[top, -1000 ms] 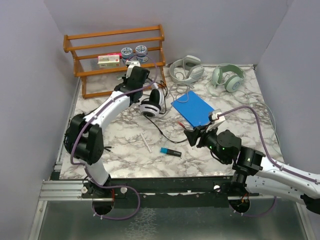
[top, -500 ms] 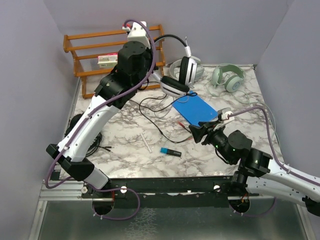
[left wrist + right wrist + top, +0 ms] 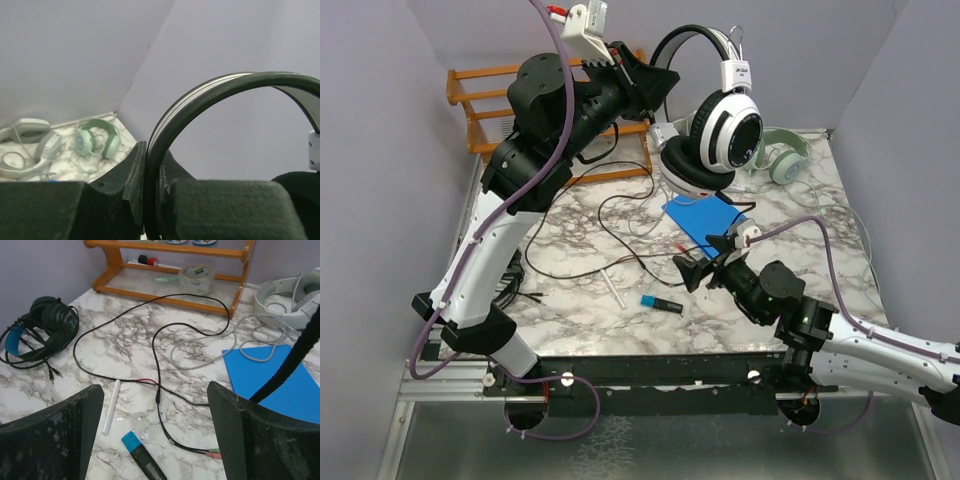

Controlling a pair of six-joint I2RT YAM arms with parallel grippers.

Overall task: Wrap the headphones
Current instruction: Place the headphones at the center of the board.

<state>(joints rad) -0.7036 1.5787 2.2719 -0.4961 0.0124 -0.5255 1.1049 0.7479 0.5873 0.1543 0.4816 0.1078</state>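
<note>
Down at the near edge, the right claw [image 3: 700,258] is spread wide, low over the marble table [image 3: 570,300], and its wrist view looks out over a thin black cable [image 3: 157,360]. Just in front of it lie a blue-capped marker [image 3: 662,304] and a small white stick [image 3: 613,286], close together but not touching. The cable loops back across the marble, its plug end near the marker in the wrist view. A flat blue pad [image 3: 705,222] sits just beyond the claw.

Over at the left edge, the all-black headphones [image 3: 42,327] lie on the table with their cord bundled round them, blue showing inside the headband.

Now look up! The left claw [image 3: 665,78] is pressed together on the headband of the white-and-black headphones [image 3: 725,130], pinching it thin edge between the jaws. That pair hangs high above the far half of the table, earcups dangling over the blue pad.

Farther back, the grey-white headphones [image 3: 30,145] and the pale green headphones [image 3: 782,160] rest side by side on the marble near the rear wall, pale cords trailing loose. At far left stands the wooden rack [image 3: 480,90], a roll of tape [image 3: 196,276] on its lower shelf.
</note>
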